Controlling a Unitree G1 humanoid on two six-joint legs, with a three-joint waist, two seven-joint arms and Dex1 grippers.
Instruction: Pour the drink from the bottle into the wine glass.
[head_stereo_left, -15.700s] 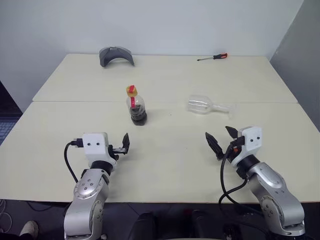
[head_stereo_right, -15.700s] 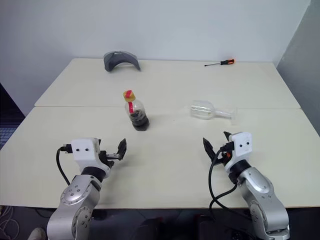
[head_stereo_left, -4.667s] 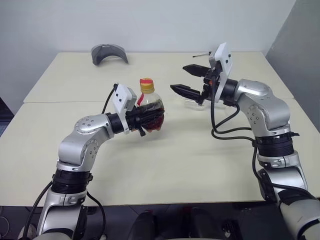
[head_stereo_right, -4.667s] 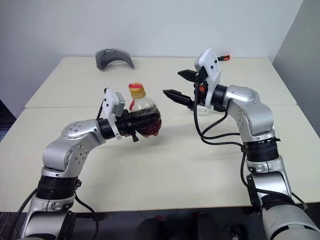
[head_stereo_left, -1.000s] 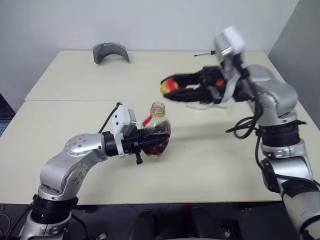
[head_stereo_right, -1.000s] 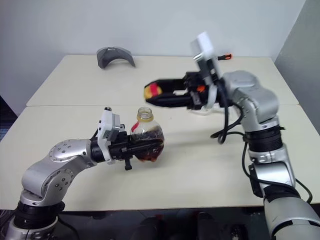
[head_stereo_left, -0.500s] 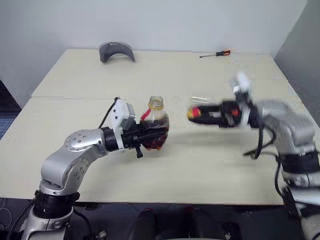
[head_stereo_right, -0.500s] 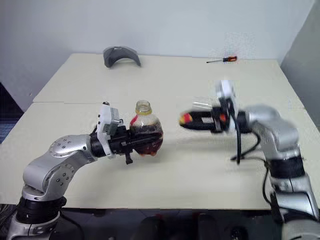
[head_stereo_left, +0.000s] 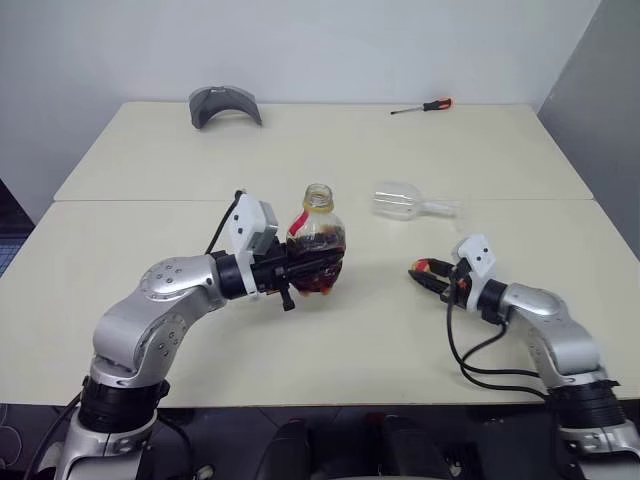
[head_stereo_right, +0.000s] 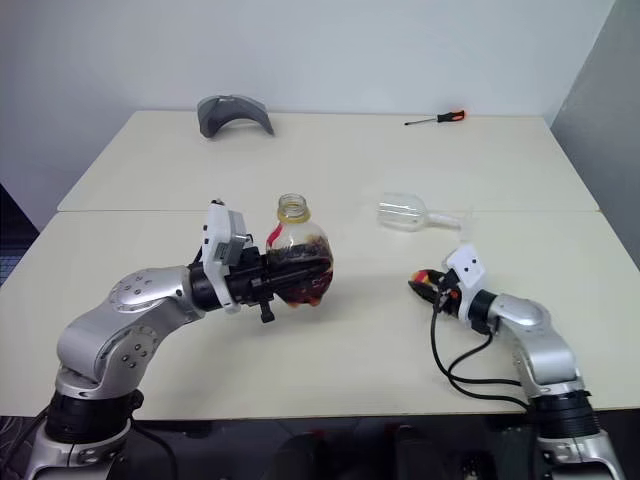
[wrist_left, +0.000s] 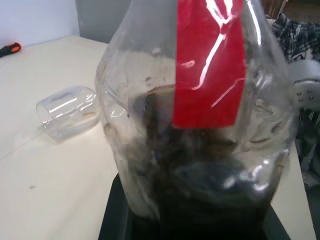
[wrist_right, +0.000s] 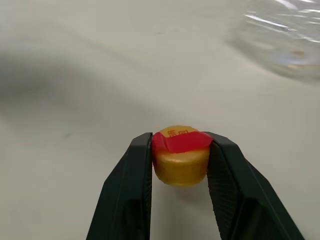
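Note:
The bottle (head_stereo_left: 319, 243) is held upright above the table's middle with my left gripper (head_stereo_left: 308, 270) shut around its round body. Its neck is open, with no cap on it. The dark drink (head_stereo_right: 298, 277) fills its lower part, under the red label (wrist_left: 207, 65). The yellow cap (wrist_right: 180, 155) with a red strip sits between the fingers of my right gripper (head_stereo_left: 424, 272), which is shut on it low over the table at the right. The wine glass (head_stereo_left: 405, 203) lies on its side beyond the right gripper, with its stem pointing right.
A grey curved object (head_stereo_left: 224, 104) rests at the back left and a red-handled screwdriver (head_stereo_left: 425, 107) at the back right. A seam (head_stereo_left: 150, 200) runs across where the two tabletops meet. A grey wall (head_stereo_left: 600, 120) stands to the right.
My right arm has swung down and to the right with the cap, from high beside the bottle's mouth to low over the table. The left gripper keeps the bottle in about the same place.

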